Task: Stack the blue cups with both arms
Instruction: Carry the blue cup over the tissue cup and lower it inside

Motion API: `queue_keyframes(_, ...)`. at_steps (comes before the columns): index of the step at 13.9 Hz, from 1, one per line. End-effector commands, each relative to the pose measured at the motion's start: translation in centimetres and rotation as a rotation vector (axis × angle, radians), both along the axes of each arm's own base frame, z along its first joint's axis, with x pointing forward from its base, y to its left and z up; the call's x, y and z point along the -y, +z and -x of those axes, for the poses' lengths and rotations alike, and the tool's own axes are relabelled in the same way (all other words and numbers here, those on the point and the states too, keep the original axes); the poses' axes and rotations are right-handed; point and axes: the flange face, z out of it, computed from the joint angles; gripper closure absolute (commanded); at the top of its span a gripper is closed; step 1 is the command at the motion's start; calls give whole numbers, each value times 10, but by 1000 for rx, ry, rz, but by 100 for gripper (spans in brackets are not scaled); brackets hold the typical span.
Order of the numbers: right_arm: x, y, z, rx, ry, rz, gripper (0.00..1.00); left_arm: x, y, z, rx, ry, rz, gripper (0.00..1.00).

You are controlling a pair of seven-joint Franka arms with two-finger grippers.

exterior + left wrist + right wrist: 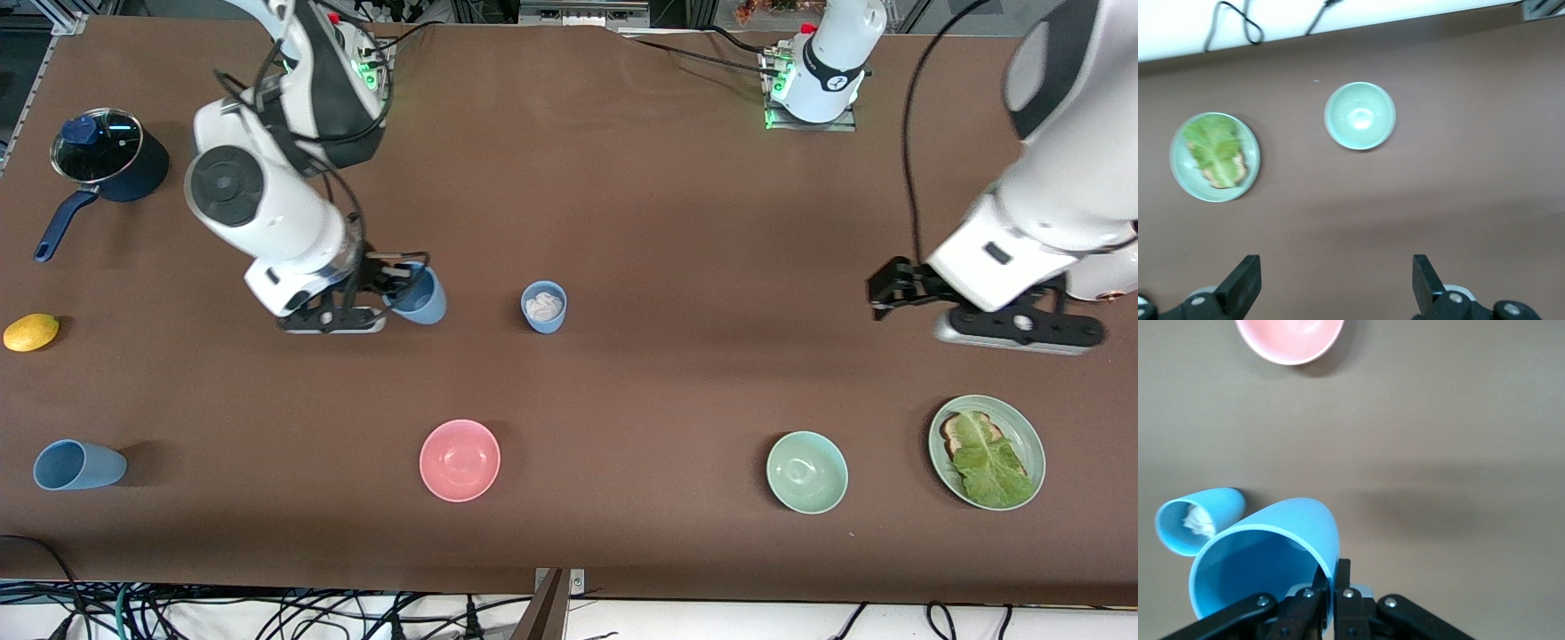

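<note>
Front view: right tool (402,283) pinching the rim of a matte light-blue tapered cup (420,295) over the brown counter (658,222), a second light-blue cup holding crumpled white paper (543,307) upright toward the left arm's end from it, a third light-blue cup lying on its side (78,465) at the right arm's end, left tool (892,289) wide and empty over bare counter, left wrist view: spread fingers (1241,283) above a mint-green bowl (1360,115), right wrist view: fingers (1343,587) clamped on the held cup's wall.

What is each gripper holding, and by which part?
The right gripper pinches a blue cup by its rim wall. The left gripper is open over bare table, holding nothing.

Three blue cups (418,296) (543,307) (78,465), two bowls, one pink (460,460) and one mint-green (806,472), one plate (1031,440), one saucepan (111,160), one lemon (31,332), two arms.
</note>
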Motion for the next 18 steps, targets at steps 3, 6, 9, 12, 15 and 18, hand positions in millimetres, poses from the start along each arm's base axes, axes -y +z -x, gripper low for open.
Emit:
queue_keyframes(3,-68,-2,12,-1,-103,21,100,-64,27,25,5,-47,-42,0)
queue_keyframes(6,-116,-14,16,13,-166,21,100,-77,40,45,10,-48,-46,0)
queue_keyframes(9,-156,-29,23,36,-212,30,100,-82,44,66,4,-39,-45,0)
queue_keyframes(12,-169,-41,27,51,-225,25,100,-83,47,86,-4,-31,-44,0)
queue_keyframes(15,-169,-45,29,46,-227,31,100,-84,49,99,-49,-20,-44,0)
queue_keyframes(18,-165,-56,34,39,-227,38,100,-86,57,110,-69,9,11,0)
